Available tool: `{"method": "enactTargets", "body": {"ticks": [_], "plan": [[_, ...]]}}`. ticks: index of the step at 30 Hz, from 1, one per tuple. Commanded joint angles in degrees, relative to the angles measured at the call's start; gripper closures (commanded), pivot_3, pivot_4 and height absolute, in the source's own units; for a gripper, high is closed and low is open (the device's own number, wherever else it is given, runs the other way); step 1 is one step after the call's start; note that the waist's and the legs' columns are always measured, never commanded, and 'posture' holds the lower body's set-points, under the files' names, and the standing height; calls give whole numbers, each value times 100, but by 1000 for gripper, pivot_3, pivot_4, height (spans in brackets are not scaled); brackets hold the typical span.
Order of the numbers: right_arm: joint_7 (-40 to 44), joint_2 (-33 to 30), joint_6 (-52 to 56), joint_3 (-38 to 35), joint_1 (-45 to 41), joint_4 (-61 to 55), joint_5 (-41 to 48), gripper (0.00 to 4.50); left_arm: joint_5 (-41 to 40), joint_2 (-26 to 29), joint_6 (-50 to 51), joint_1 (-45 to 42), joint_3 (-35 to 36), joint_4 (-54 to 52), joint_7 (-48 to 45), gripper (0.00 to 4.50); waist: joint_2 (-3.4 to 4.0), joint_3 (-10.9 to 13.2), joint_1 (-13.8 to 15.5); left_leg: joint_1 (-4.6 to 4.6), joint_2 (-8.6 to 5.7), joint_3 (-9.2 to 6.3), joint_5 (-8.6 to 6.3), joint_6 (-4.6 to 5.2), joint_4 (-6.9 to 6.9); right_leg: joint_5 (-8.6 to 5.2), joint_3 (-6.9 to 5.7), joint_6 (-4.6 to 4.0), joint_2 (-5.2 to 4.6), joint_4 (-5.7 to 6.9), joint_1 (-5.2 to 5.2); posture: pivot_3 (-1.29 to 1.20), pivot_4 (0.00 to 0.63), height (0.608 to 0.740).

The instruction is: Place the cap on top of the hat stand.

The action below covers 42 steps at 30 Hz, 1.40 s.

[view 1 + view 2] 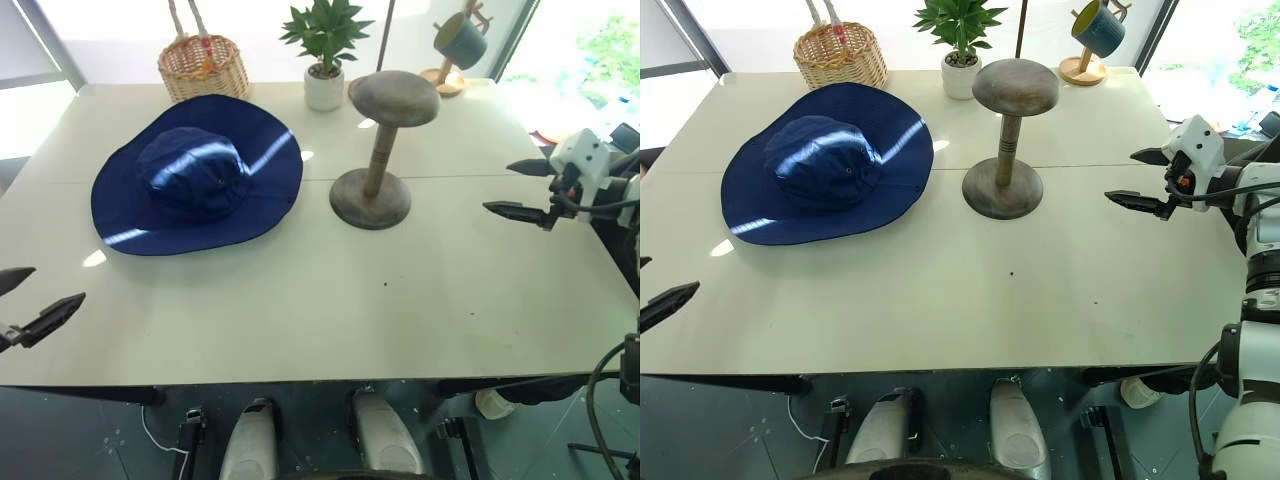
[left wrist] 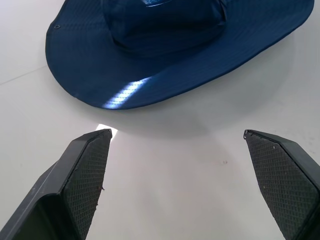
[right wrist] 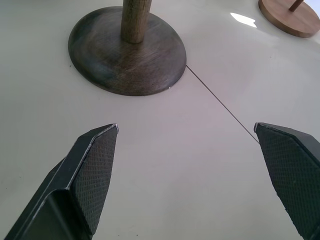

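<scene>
Cap-wise, nothing is gripped: the left gripper (image 1: 25, 298) sits nearest, low at the table's (image 1: 300, 320) front left corner, its two black fingers spread wide with only bare tabletop between them, pointing forward toward the cap (image 1: 197, 175) and well short of its brim. Farther in on the opposite side, the right gripper (image 1: 525, 188) is held above the table's right edge, reaching inward to the left, its fingers likewise wide apart and empty, aimed at the round base of the hat stand (image 1: 383, 150) but well apart from it. The navy cap lies flat on the table's left half, crown up, brim spread out. Just beside it to the right the hat stand stands upright, its flat top bare. Behind them, along the far edge, are a wicker basket (image 1: 204, 66), a potted plant (image 1: 324, 50) and a wooden peg tree (image 1: 447, 72) carrying a grey-blue mug (image 1: 460, 40).
</scene>
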Motion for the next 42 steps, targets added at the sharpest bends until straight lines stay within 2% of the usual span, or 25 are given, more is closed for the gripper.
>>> {"method": "enactTargets", "body": {"ticks": [1,14,17,22,25,29,35,38,42], "plan": [[14,-147,1,-222,-142,-116,117,0,-27,109,-72,27,91,-135,-107,73,0,0,0,0,0,0,0,0,0,0,0,0,0,0,0,0,150,740],[115,-144,252,-185,-163,-289,145,0,-30,171,-15,-178,58,-47,-124,73,0,0,2,0,1,1,0,0,1,0,2,1,2,2,0,0,150,740],[373,-186,297,-176,-111,-631,258,0,60,456,-244,-437,-268,-89,-314,73,0,0,11,1,1,1,0,0,1,0,2,1,2,2,0,0,150,740],[867,-424,1300,-371,198,-1886,866,0,315,1016,-750,-1139,-1121,-138,-540,73,2,1,49,0,0,2,0,0,3,1,3,1,2,4,0,0,150,740],[939,-553,1868,-514,519,-2673,1202,0,462,1165,-940,-1455,-1515,-125,-586,73,1,1,57,-1,1,2,-1,1,-2,-1,4,3,3,2,0,0,150,740],[723,-778,3046,-1160,1575,-4650,2057,0,1487,1446,-2117,-2372,-3043,219,-597,73,7,0,76,-1,6,-1,-1,1,-3,-1,4,5,11,7,-3,0,150,740],[123,-824,4131,-2088,2742,-6578,2925,0,2393,1137,-3158,-3481,-4605,1045,-677,73,11,-3,59,1,7,1,-1,1,6,1,9,6,14,12,0,0,150,740],[-218,-800,4462,-2424,3039,-7004,3164,0,3048,931,-3730,-3946,-5257,1585,-560,73,10,-4,76,0,8,1,0,1,8,2,9,7,17,13,0,0,150,740],[-511,-812,4653,-2694,3361,-7303,3309,0,3680,643,-4209,-4479,-5759,2314,-262,73,5,-5,93,-3,8,0,-1,3,18,2,9,8,17,13,5,0,150,740]]}}
